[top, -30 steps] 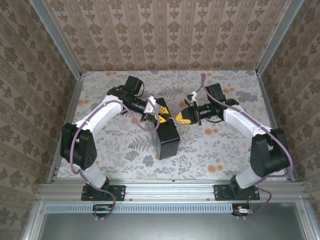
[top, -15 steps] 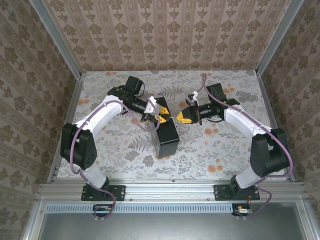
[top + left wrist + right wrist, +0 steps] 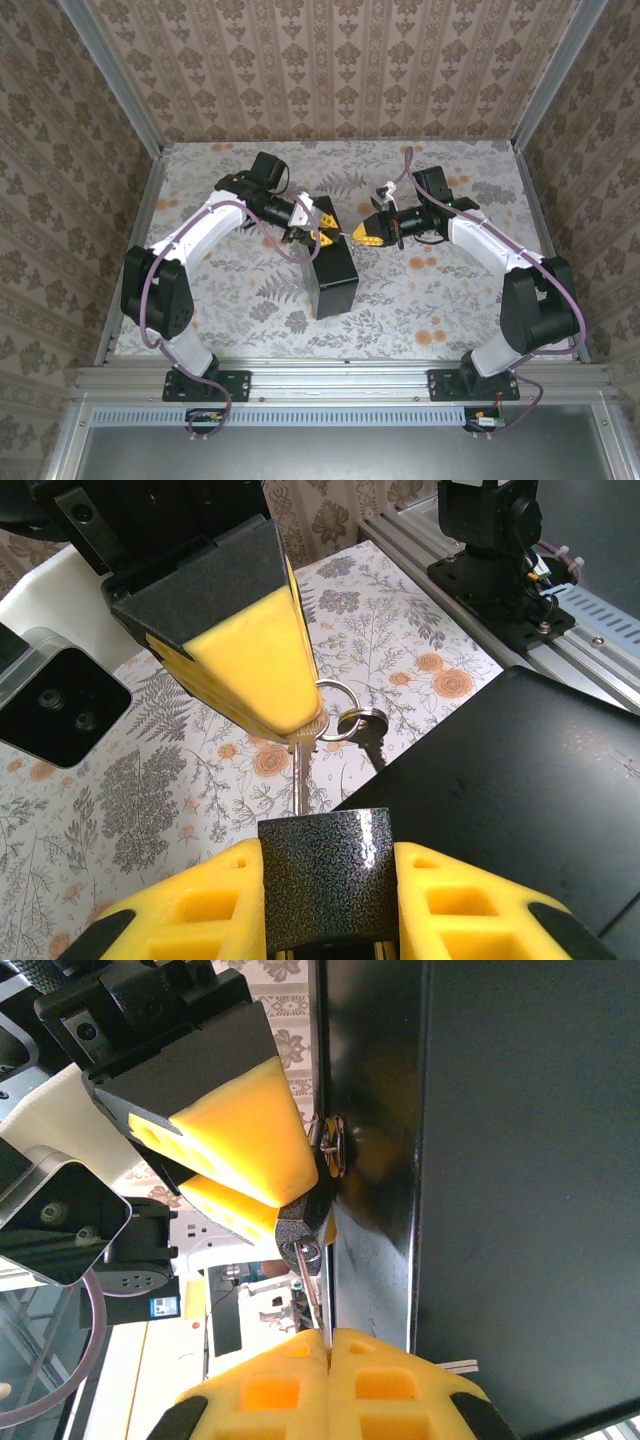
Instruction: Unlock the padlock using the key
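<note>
Top view: found the padlock point(image 3: 328, 232) pinched in the left gripper point(image 3: 325, 227) over the far end of the black box point(image 3: 335, 275). Found the key point(image 3: 345, 236) clamped in the right gripper point(image 3: 363, 236), levelled at the lock.

Left wrist: saw the left gripper point(image 3: 325, 880) closed on both flat sides of the dark speckled padlock point(image 3: 325, 860), keyhole face left bare. Saw the key point(image 3: 298, 775) running from the right gripper point(image 3: 280, 695) to that face, ring point(image 3: 335, 695) and spare key point(image 3: 368, 745) dangling beside. Could not tell how deep.

Right wrist: saw the right gripper point(image 3: 328, 1345) shut tight on the key point(image 3: 310, 1300), tip at the keyhole of the padlock point(image 3: 298, 1232).

Judged the padlock rigid, dense, hard-shelled, fine under a firm squeeze across the body. Judged the key thin, stiff, apt to swivel in soft pads when turned; best gripped flat on the head.
</note>
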### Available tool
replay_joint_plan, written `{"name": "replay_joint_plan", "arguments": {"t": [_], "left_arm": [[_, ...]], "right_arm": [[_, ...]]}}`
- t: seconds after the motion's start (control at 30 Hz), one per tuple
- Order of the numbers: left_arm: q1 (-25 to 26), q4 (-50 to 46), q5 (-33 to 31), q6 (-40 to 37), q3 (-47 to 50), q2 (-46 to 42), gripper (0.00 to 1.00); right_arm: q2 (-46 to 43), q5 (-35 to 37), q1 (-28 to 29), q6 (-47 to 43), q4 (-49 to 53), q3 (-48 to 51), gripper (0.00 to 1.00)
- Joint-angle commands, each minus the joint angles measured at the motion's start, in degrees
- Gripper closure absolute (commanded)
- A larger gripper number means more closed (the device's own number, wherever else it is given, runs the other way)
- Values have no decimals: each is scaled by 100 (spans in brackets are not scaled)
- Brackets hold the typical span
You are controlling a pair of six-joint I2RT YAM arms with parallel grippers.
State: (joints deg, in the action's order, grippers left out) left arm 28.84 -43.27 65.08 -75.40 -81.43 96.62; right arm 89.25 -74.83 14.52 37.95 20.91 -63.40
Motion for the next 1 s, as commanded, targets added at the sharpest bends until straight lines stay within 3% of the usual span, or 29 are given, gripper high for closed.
{"name": "replay_joint_plan", "arguments": {"t": [0.0,0.43,0.63,0.97], "left_arm": [[43,143,445,38,-137,-115,83],[60,152,413,43,-145,-115,83],[243,-23,-177,-83,-213,-69,83],[357,46,-597,-54,-245,-5,84]], "right_arm": [[-23,16,31,54,-49,38,100],[68,46,147,-40,72,-36,100],[137,43,185,-166,308,-228,100],[205,21,317,-86,240,-235,100]]}}
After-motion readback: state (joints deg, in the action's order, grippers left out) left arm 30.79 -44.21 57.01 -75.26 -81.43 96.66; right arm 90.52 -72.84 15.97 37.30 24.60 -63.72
